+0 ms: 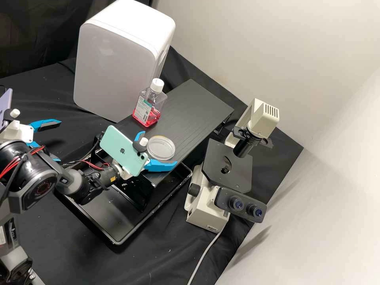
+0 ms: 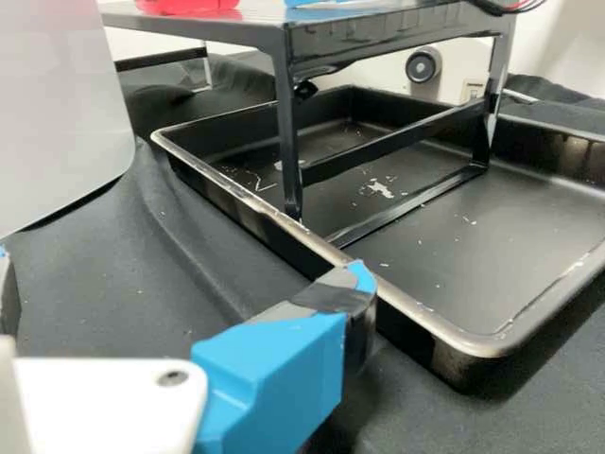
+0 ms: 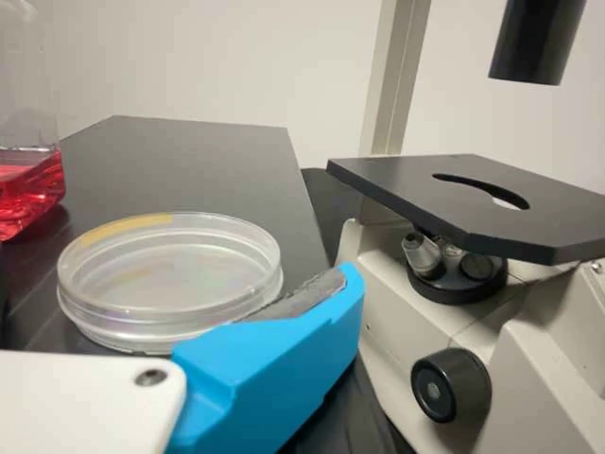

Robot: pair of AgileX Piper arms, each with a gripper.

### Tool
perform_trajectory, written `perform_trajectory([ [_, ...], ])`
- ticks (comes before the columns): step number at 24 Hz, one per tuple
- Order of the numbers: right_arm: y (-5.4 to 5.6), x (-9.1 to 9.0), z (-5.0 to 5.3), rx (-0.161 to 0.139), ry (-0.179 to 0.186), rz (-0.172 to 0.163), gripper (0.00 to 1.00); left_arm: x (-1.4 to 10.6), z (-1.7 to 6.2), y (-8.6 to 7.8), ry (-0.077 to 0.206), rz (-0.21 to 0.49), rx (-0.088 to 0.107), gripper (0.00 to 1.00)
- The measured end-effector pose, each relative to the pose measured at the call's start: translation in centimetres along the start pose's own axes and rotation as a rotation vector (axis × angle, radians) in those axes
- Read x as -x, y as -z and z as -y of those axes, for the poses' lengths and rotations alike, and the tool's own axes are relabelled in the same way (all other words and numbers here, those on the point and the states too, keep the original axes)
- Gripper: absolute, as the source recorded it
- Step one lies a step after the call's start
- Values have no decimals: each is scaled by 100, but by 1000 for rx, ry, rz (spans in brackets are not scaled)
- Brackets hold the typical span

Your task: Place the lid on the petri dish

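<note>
Our right gripper (image 1: 156,152) stands wide, one blue finger on either side of the petri dish (image 1: 161,147). In the right wrist view the grey pad of one finger (image 3: 284,350) lies just beside the rim, and we cannot tell whether it touches. The dish is round, shallow and clear, with a faint yellow strip along part of its edge. Its lid (image 3: 170,248) sits level on top and shows as a second clear rim around the base. The dish rests at the near end of a black raised platform (image 1: 198,111). Farther along the same platform stands a flask (image 1: 147,107) of red liquid with a white cap, well apart from the dish. The platform's near legs stand in a black tray (image 2: 284,222). A white microscope (image 1: 229,174) stands just beside the tray, its black stage near the dish. Behind the platform we see a large white box (image 1: 118,55). Our left gripper (image 1: 51,140) hangs open low over the black cloth, near the tray's rim and well apart from the dish.
</note>
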Motion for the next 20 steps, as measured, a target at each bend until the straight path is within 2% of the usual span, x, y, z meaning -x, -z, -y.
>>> perform_trajectory([
  [2,6,24,-13,-1,-24,21,100,5,4,-8,-2,-14,-14,100],
  [5,11,58,-14,-9,-53,34,100,19,8,-47,-5,-17,-50,100],
  [6,6,71,-9,-14,-60,37,100,29,4,-55,-11,-35,-40,100],
  [8,-4,84,-8,-15,-67,38,100,52,-7,-73,-23,-68,-36,100],
  [10,-5,97,-7,-13,-75,32,100,73,-41,-77,-37,-65,-28,100],
  [12,-15,129,-10,-17,-98,17,100,90,-61,-81,-44,-50,-25,100],
  [15,-21,157,-22,-54,-132,-21,100,88,-69,-75,-47,-48,-27,100],
  [18,-26,177,-35,-86,-140,-46,100,87,-70,-73,-47,-47,-27,100],
  [20,-33,187,-42,-104,-143,-51,100,88,-69,-77,-47,-44,-29,100],
])
